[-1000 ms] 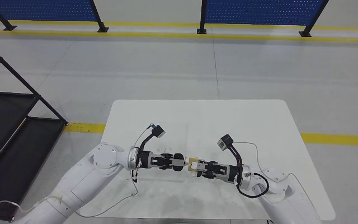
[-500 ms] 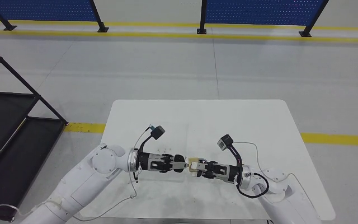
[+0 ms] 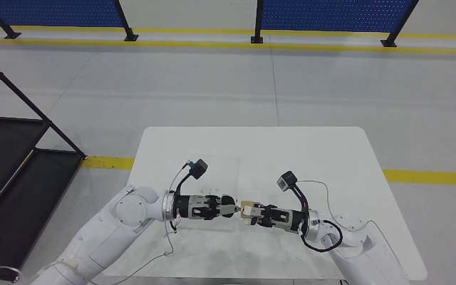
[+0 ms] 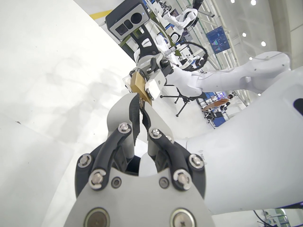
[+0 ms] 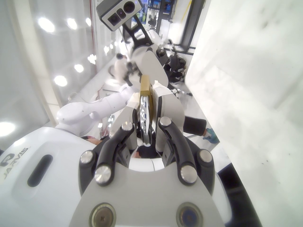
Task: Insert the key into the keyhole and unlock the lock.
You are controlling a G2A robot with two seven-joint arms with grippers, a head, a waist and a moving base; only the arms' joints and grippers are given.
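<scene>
I am looking down on a white table (image 3: 320,153) that is standing on a pale floor. A black rack (image 3: 32,178) is sitting off the table's 9 o'clock side. Blue barriers (image 3: 64,13) are running along the floor's 12 o'clock end, and a yellow floor stripe (image 3: 417,175) is showing past the table at 3 o'clock.

Both arms are lying low over the table's 6 o'clock half. One is coming in from 9 o'clock and the other from 3 o'clock, and their tips are meeting near the middle.

The right gripper (image 5: 145,96) is clenching the brass lock (image 4: 139,86) by its flat sides. Its white fingertips are covering much of the lock's body. In the right wrist view the silver shackle (image 5: 144,119) is pointing back between the fingers toward the gripper's base, while the lock's other end is facing the left arm.

The left gripper (image 3: 231,207) is pinching nearly closed, with only a thin gap between its dark pads (image 4: 135,112). Those pads are grasping the key (image 4: 142,101) and hiding most of it, so I am seeing only a short tip. That tip is touching the end of the lock that faces it. The pads and the lock's edge are getting in my way there, so I cannot tell whether the key is sitting inside the keyhole or just pressing against the brass.
</scene>
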